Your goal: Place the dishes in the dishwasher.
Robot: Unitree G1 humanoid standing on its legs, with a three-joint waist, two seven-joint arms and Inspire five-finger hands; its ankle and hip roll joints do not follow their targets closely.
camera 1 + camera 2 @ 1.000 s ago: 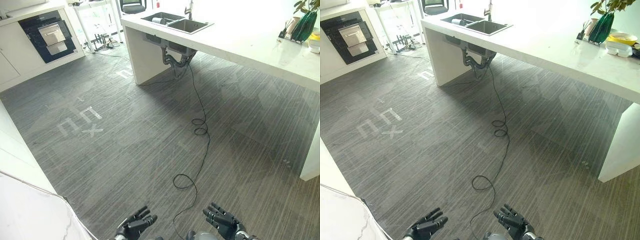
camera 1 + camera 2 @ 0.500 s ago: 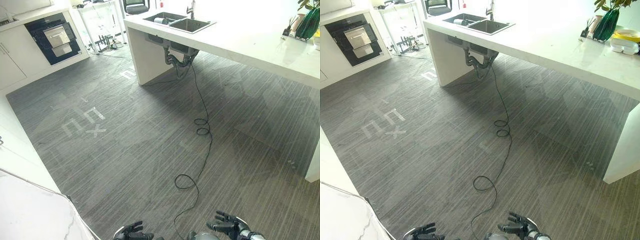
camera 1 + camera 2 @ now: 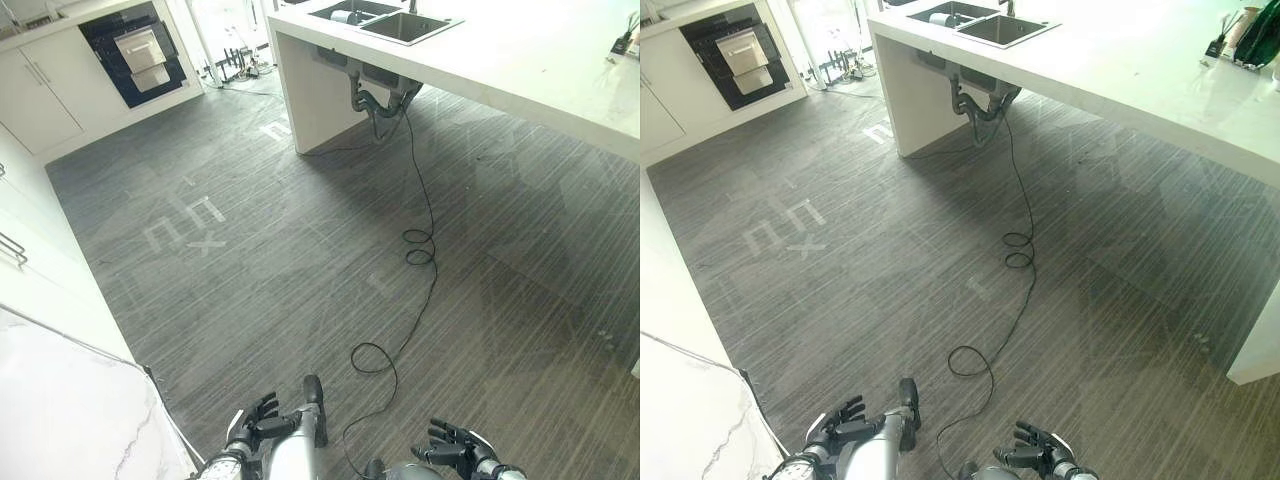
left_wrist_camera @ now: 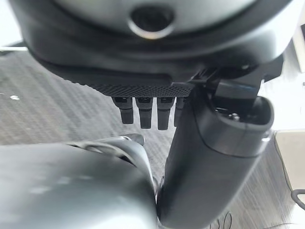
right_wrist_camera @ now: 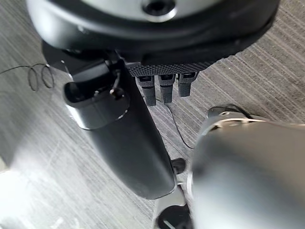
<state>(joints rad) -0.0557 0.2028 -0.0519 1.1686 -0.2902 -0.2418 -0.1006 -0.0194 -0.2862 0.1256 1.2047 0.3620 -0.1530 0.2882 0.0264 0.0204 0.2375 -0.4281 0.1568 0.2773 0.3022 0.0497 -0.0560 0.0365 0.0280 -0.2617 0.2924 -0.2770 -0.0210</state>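
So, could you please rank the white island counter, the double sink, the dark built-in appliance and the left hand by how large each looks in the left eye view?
1. White island counter, by far the largest.
2. Dark built-in appliance.
3. Double sink and left hand: these look alike, and the hand is much nearer the camera, so unranked.

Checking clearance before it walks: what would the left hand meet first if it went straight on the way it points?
The robot's own left leg or foot: the left hand holds nothing, and that leg lies just ahead, with grey wood-grain floor beyond, though depth is unclear.

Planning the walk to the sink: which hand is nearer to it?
Right, narrowly. The sink is far ahead across the floor; the right hand hangs roughly below it, the left hand further left.
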